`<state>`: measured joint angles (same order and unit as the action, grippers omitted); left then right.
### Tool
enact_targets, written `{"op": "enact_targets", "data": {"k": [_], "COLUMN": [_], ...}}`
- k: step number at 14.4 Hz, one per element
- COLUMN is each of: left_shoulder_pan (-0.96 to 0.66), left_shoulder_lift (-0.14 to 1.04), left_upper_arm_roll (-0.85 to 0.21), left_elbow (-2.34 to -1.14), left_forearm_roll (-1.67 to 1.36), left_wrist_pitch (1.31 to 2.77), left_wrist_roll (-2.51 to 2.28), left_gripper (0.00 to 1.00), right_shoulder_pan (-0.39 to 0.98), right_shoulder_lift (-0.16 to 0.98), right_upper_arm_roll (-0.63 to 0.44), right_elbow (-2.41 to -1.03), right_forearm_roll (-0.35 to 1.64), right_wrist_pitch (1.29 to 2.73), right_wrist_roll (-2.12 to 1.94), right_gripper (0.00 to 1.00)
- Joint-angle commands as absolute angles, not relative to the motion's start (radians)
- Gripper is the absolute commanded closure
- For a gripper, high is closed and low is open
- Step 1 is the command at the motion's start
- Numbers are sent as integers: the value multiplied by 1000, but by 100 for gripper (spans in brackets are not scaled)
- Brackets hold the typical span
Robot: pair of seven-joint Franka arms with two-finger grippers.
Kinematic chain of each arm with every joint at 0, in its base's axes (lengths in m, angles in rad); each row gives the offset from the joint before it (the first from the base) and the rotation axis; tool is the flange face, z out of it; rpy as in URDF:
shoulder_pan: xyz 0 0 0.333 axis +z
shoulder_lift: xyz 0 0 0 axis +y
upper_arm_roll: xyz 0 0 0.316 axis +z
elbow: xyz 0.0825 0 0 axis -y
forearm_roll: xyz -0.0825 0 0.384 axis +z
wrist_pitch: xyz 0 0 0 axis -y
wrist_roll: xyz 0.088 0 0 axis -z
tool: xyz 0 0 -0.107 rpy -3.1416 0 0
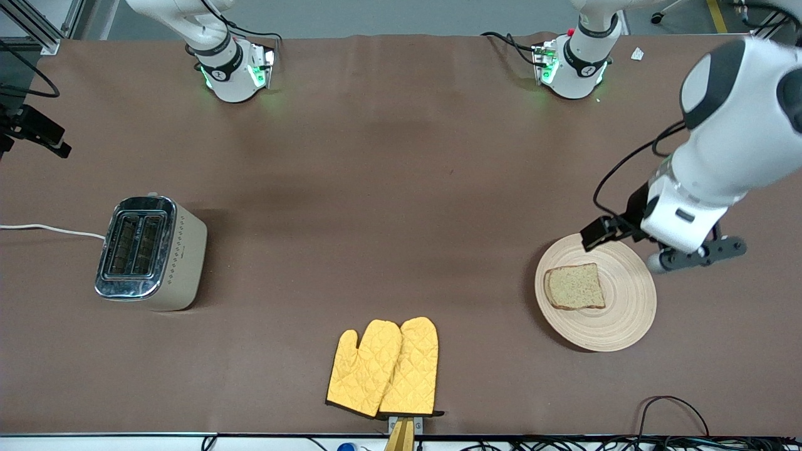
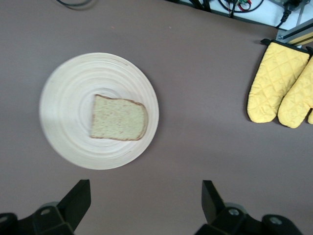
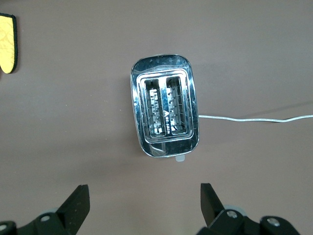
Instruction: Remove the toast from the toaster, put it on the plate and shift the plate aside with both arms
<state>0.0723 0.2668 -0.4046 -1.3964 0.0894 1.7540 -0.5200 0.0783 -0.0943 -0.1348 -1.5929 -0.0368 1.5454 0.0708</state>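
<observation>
The toast (image 1: 575,287) lies flat on the round beige wooden plate (image 1: 626,316), toward the left arm's end of the table. In the left wrist view the toast (image 2: 119,118) sits near the middle of the plate (image 2: 68,107). My left gripper (image 2: 145,196) is open and empty, up in the air over the table just off the plate's rim. The left arm's hand (image 1: 680,222) shows over the plate's edge that lies farther from the front camera. My right gripper (image 3: 144,198) is open and empty, high over the table beside the toaster; it shows at the left edge of the front view.
A silver and cream toaster (image 1: 150,250) with two empty slots (image 3: 165,112) stands toward the right arm's end, its white cable (image 1: 50,229) running off the table. Two yellow quilted oven mitts (image 1: 385,366) lie near the table's front edge; they also show in the left wrist view (image 2: 279,83).
</observation>
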Motion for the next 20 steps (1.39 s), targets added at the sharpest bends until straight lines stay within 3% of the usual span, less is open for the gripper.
{"op": "enact_targets", "data": {"k": [1, 6, 11, 20], "left_shoulder_pan": [3, -17, -38, -46], "left_shoulder_lift": [71, -54, -136, -89], "left_upper_arm_roll": [-287, -167, -86, -89], "left_elbow": [-1534, -1549, -1634, -1560], "left_forearm_roll": [101, 86, 17, 0], "left_wrist_pitch": [1715, 1527, 1500, 1476], "left_wrist_roll": [-433, -165, -52, -69], "left_gripper": [0, 0, 0, 0], "right_shoulder_pan": [60, 64, 58, 55], "right_shoulder_lift": [-106, -107, -109, -103], "right_upper_arm_roll": [-121, -117, -124, -123], "right_elbow": [-1605, -1574, -1565, -1555], "right_forearm_roll": [-28, -31, -29, -23], "right_wrist_pitch": [1539, 1532, 1491, 1502], "right_wrist_roll": [58, 60, 58, 64], "right_gripper": [0, 0, 0, 0]}}
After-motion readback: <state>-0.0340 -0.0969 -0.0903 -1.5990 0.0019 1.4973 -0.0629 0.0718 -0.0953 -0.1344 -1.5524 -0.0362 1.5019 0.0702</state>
